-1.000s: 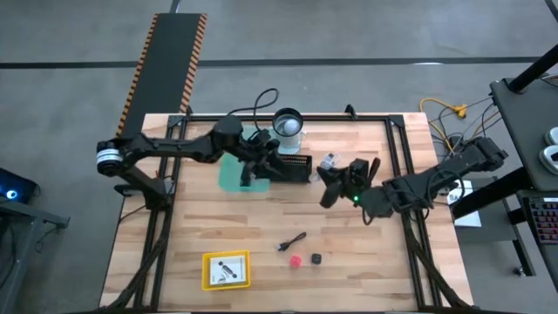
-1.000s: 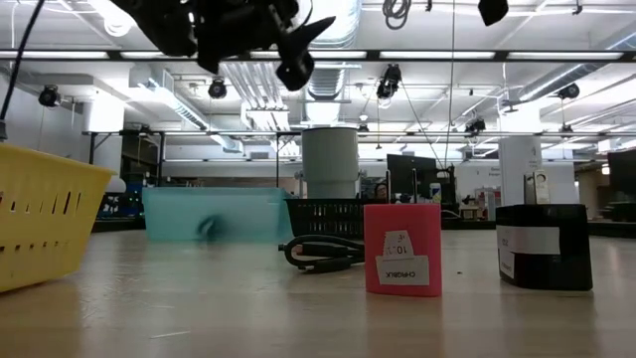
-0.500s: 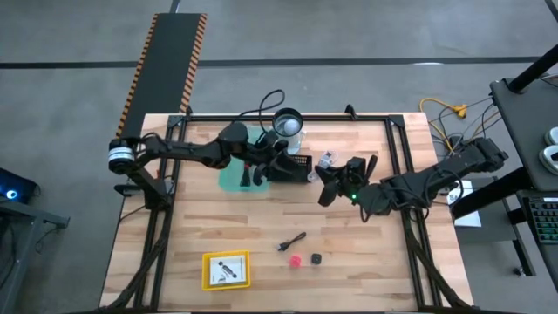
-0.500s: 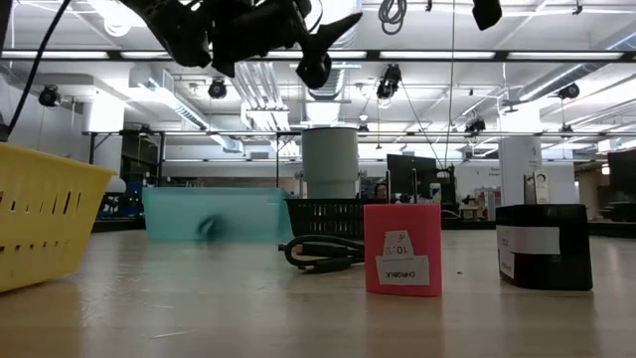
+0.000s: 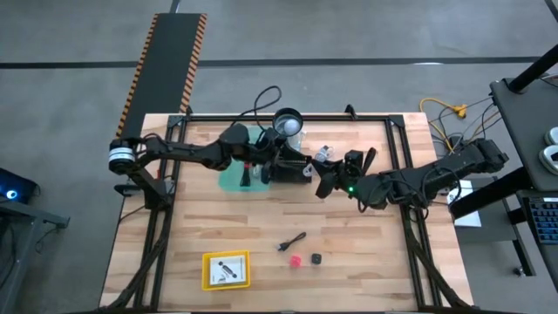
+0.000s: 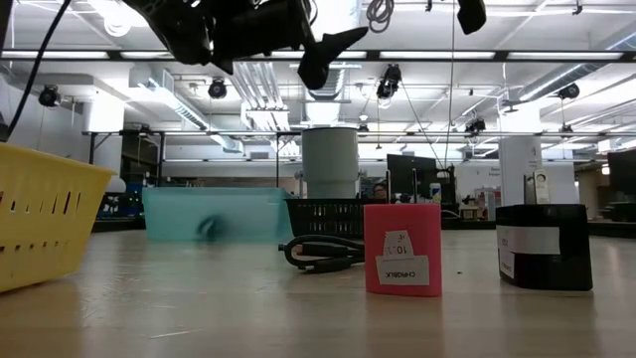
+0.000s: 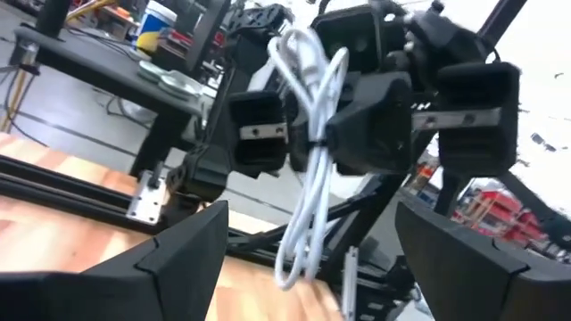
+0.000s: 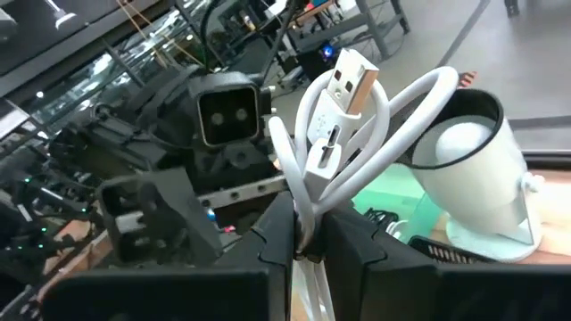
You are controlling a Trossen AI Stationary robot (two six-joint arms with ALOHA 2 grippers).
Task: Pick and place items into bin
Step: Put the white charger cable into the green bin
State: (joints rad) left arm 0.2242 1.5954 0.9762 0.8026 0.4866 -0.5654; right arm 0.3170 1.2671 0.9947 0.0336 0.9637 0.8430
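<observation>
Over the middle of the pale wooden desk (image 5: 261,227) the two dark arms meet almost nose to nose, above a black mesh bin (image 5: 295,167) that sits beside a translucent green tray (image 5: 234,174) and a white cylindrical cup (image 5: 288,127). The right gripper (image 5: 325,174) is pinched tight on a bundled white USB cable (image 8: 343,152), its silver plug sticking up past the fingers (image 8: 277,236) in the right wrist view; from the left wrist view the same white cable (image 7: 308,152) hangs in loops between that gripper's jaws. The left gripper (image 5: 301,169) faces it with its fingers (image 7: 187,245) spread wide, one to each side of the dangling loops and touching nothing that I can see. In the low view the left gripper (image 6: 323,55) hangs well above the desk. Nearer the front of the desk lie a small coiled black cable (image 5: 292,242), a tiny red boxy block (image 5: 296,260) and a tiny black cube (image 5: 316,258) just beside it. Off to one side sits a yellow plastic basket (image 5: 226,269) with a white printed card (image 5: 228,269) lying inside.
</observation>
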